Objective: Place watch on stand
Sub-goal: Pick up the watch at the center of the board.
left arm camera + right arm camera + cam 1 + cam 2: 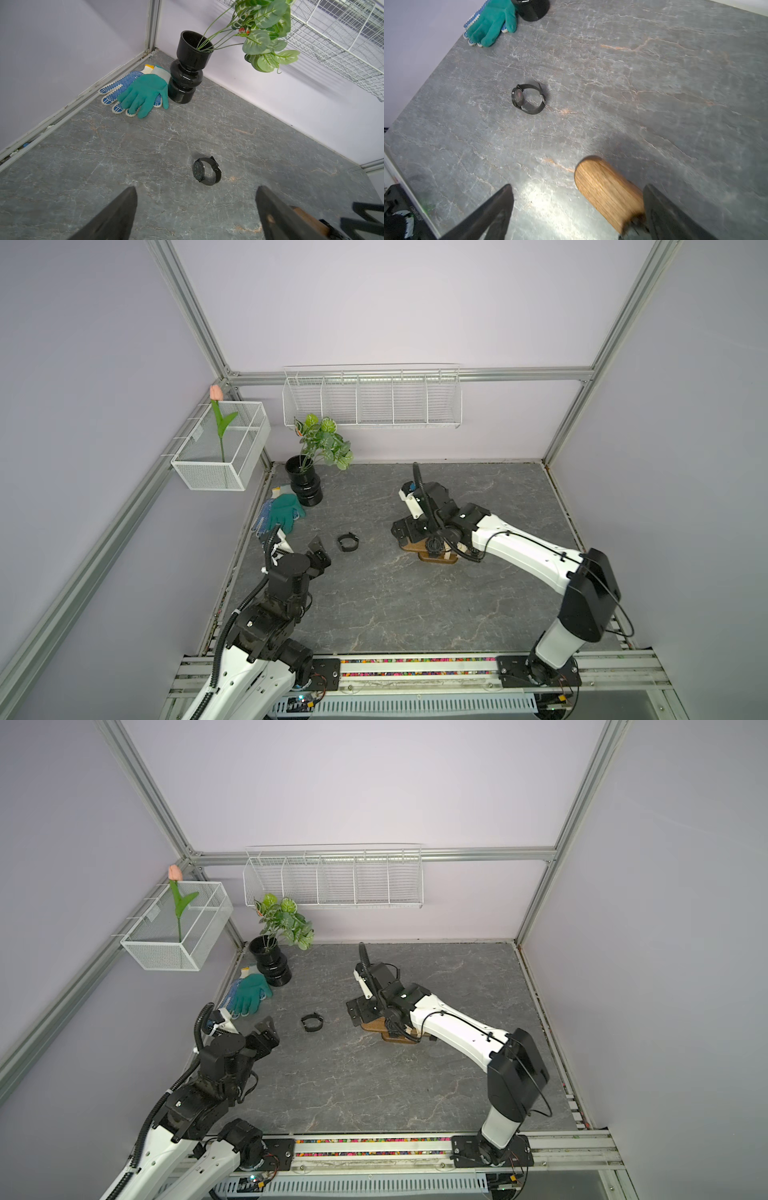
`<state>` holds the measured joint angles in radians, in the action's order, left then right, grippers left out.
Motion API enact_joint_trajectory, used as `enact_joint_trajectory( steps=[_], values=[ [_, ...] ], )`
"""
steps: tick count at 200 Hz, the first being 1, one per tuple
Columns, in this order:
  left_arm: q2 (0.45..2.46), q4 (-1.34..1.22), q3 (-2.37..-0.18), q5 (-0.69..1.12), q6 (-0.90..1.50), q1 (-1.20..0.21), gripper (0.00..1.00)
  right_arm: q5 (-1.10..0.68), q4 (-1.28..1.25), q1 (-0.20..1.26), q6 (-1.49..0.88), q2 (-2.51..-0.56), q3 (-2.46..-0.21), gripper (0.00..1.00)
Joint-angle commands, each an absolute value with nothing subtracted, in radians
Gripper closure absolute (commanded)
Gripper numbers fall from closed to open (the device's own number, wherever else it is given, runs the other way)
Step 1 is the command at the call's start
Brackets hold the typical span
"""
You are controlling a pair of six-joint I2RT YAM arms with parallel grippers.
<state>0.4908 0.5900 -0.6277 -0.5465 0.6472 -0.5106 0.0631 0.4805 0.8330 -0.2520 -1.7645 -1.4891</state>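
Observation:
A black watch [348, 542] [312, 1022] lies on its side on the grey table, strap fastened in a loop, also seen in the wrist views [206, 171] [528, 98]. My left gripper [319, 552] [196, 189] is open and empty, a short way to the left of the watch. The stand [411, 546] [374, 1028], a brown wooden bar, lies mostly hidden under my right arm. My right gripper [405, 516] [578, 188] hangs open over the stand's rounded end [606, 191], which sits close to one finger. A dark round thing [435, 546] sits on the bar.
A black ribbed vase [305, 487] with a leafy plant stands at the back left corner, with a green glove [284, 510] on a dotted one beside it. A white wire shelf [372, 400] and a mesh box [220, 452] with a tulip hang on the walls.

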Motion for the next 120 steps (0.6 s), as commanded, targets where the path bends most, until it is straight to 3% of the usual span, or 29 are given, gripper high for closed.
enact_joint_trajectory(
  steps=[1,88,120],
  values=[
    [0.429,0.626,-0.604,-0.595,0.688,-0.507,0.08,0.072,0.531,0.872,-0.203,-1.871,-1.622,0.05],
    [0.235,0.698,-0.56,-0.642,0.723,-0.506,0.07,0.071,0.737,0.949,-0.168,-2.331,-2.18,0.21],
    [0.228,0.695,-0.556,-0.63,0.721,-0.506,0.07,0.11,0.824,0.95,-0.157,-2.468,-2.364,0.33]
  ],
)
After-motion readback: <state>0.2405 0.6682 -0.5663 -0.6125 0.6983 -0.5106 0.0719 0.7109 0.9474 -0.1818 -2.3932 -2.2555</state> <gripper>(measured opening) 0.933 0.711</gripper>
